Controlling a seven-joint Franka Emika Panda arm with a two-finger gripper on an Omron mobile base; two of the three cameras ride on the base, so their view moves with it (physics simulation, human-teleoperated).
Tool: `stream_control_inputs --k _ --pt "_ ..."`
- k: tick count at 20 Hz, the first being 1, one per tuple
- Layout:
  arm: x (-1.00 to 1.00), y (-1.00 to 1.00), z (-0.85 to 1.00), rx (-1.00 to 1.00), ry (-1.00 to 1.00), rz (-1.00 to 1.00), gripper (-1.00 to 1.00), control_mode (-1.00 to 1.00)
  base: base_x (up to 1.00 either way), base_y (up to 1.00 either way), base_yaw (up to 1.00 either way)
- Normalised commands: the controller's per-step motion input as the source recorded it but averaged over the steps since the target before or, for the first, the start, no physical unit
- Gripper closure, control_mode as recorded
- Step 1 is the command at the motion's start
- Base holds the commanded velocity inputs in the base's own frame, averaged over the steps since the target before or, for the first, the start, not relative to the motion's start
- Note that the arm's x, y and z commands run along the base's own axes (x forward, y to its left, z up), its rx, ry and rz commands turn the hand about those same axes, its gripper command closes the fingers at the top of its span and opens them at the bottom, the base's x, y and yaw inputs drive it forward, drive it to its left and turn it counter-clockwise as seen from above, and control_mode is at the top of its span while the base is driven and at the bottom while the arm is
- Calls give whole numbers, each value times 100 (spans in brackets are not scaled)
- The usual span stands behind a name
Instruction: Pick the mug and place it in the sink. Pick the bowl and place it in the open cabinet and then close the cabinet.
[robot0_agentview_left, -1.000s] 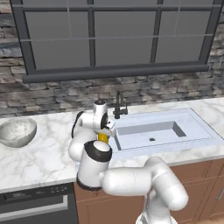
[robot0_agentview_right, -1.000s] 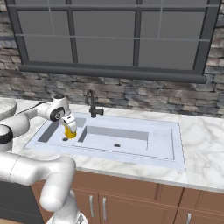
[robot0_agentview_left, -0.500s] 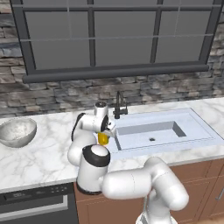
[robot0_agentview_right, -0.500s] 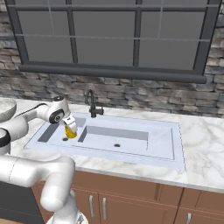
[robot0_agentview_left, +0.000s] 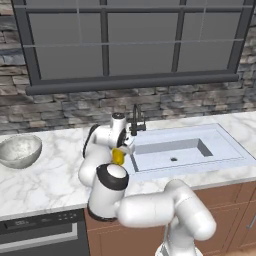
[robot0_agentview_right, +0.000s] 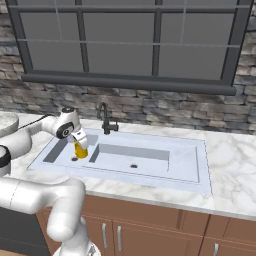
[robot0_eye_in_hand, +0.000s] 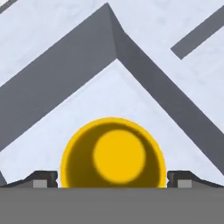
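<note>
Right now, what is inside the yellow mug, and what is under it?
The mug looks empty: its yellow bottom shows through the open top. It stands in the small left basin of the sink, between the open gripper fingertips. The basin floor directly beneath it is covered.

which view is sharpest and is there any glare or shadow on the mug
Hand view: mug large, edges soft, dark shading inside its wall, no glare. Left base view: mug small, partly hidden by the arm. Right base view: sink evenly lit, grey shaded basin walls, mug small and slightly blurred.
</note>
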Motion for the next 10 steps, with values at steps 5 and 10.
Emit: stream_control_inputs --k 5,10 --pt "-1 -7 44 9 9 0 -100 -100 0 0 0" --pt "-52 6 44 0 7 2 -100 -100 0 0 0"
